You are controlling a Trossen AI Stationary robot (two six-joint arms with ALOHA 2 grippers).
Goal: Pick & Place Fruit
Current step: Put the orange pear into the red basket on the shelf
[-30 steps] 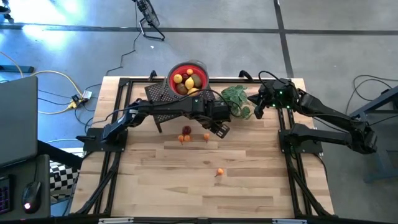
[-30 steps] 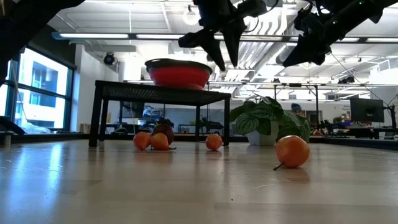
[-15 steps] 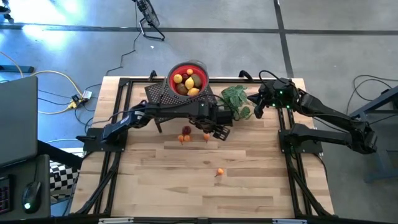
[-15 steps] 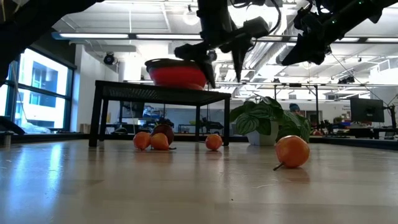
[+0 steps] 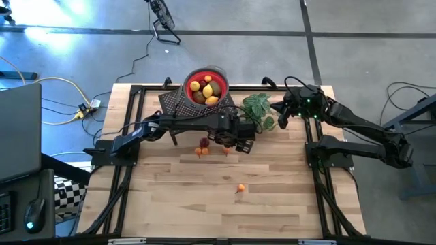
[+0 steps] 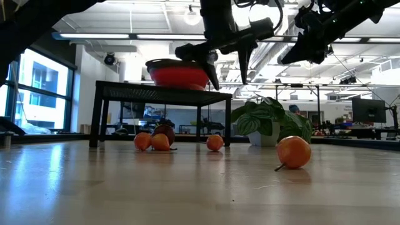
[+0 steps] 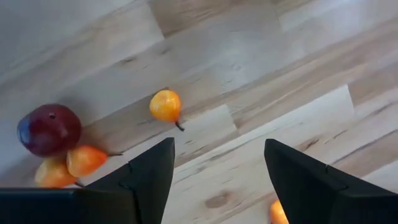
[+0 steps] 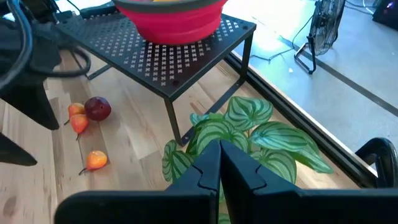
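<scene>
Several fruit lie on the wooden table: a dark red one (image 5: 204, 142), two small orange ones (image 5: 202, 152) beside it, one orange (image 5: 226, 150) to their right, and one orange (image 5: 240, 188) nearer the front. My left gripper (image 5: 240, 147) hangs open above the table, pointing steeply down, just right of the single orange fruit (image 7: 165, 106). Nothing is between its fingers (image 7: 149, 180). A red bowl (image 5: 206, 85) with yellow and other fruit rests on a black perforated stand (image 5: 178, 103). My right gripper (image 8: 219, 163) is shut, raised over the plant (image 8: 249, 134).
The green leafy plant (image 5: 259, 109) stands at the far right of the stand. The stand's legs (image 6: 95, 115) rest on the table behind the fruit. Bare wood spreads across the near half of the table (image 5: 204, 211).
My left gripper has sunk a little toward the table, rolled about its own axis and opened wider. The fruit have stayed where they were.
</scene>
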